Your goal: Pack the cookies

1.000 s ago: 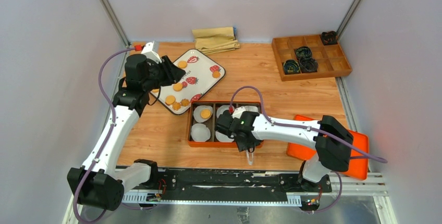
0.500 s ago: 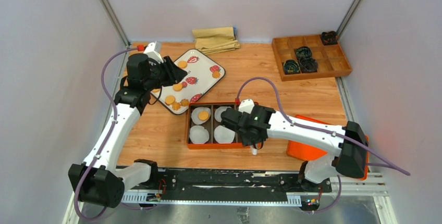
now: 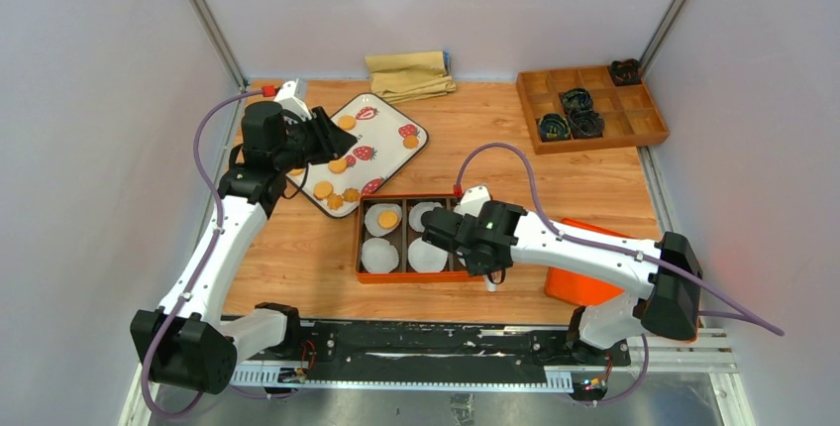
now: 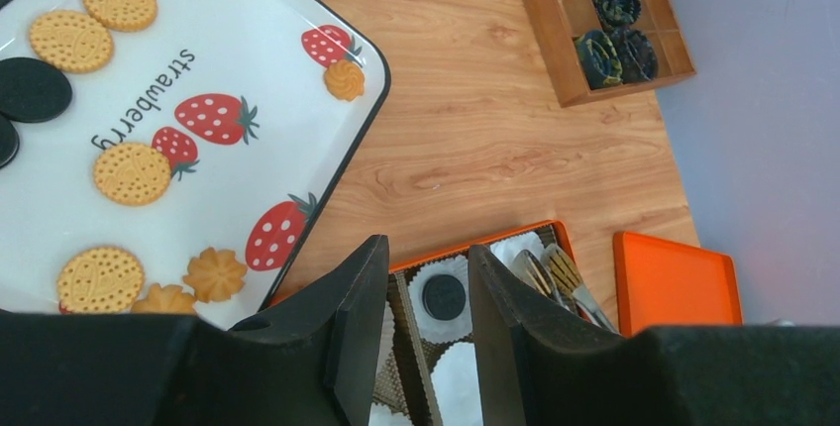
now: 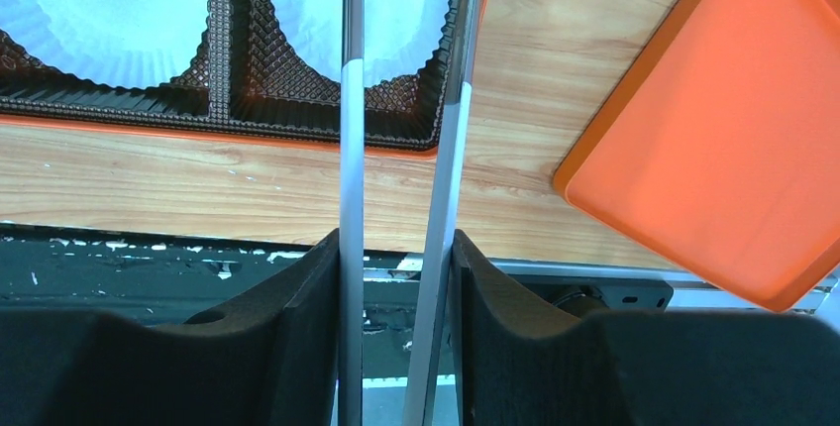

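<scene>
Steel tongs (image 5: 351, 149) sit pinched between the right fingers (image 5: 317, 287), reaching over the box (image 5: 198, 131); left fingers (image 4: 357, 317) hang half open, empty, above the plate (image 4: 248, 50) holding most cookies (image 4: 132, 173); a loose pinch could let the tongs twist or snag a cup (image 5: 109, 0).

Two white arms (image 3: 211, 258) with black joints and bases; a purple cable (image 3: 195, 144) loops along each. Black, blunt pincer fingers (image 4: 347, 327). A red plug (image 3: 265, 91) sits at each wrist.
</scene>
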You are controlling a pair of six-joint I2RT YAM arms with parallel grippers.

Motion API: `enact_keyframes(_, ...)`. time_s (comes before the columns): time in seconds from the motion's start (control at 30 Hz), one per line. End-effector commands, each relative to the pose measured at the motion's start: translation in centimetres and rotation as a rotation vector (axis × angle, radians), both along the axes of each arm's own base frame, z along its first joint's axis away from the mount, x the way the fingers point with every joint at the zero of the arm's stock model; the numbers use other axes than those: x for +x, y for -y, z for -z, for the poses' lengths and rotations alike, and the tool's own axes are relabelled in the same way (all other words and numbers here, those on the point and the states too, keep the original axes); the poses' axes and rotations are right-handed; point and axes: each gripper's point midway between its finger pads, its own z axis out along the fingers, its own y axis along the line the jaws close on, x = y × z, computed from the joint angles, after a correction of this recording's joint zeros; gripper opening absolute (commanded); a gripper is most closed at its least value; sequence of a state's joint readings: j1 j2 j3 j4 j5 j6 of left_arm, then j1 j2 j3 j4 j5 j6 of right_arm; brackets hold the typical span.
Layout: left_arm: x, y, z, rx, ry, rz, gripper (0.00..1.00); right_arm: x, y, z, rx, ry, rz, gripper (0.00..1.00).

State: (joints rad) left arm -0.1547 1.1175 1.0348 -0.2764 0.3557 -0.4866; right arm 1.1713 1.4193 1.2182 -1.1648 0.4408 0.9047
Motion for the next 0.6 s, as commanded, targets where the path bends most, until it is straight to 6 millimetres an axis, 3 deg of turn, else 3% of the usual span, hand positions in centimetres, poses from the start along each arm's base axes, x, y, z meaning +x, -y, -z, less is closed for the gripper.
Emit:
enact_keyframes(0.0, 0.1, 0.5, -0.9, -0.009, 0.027, 0.021, 0.41, 1.2, 0.5, -1.0, -0.022, 0.084, 0.011, 0.00)
enact_keyframes(0.23, 0.1, 0.4, -1.4, -0.006, 0.038, 0.019, 0.41, 2.4, 0.0, -1.2, 0.004, 0.155, 0.013, 0.00)
enact_keyframes(0.47, 0.2, 0.4, -1.1, -0.002, 0.032, 0.019, 0.41, 2.3, -1.0, 0.4, -0.002, 0.117, -0.017, 0.00)
enact_keyframes(0.53, 0.2, 0.4, -1.1, 0.001, 0.031, 0.018, 0.41, 2.2, -1.5, 0.9, -0.001, 0.104, -0.031, 0.06)
enact_keyframes(0.57, 0.2, 0.4, -1.1, 0.000, 0.032, 0.018, 0.41, 2.2, -1.7, 1.1, -0.003, 0.099, -0.036, 0.14)
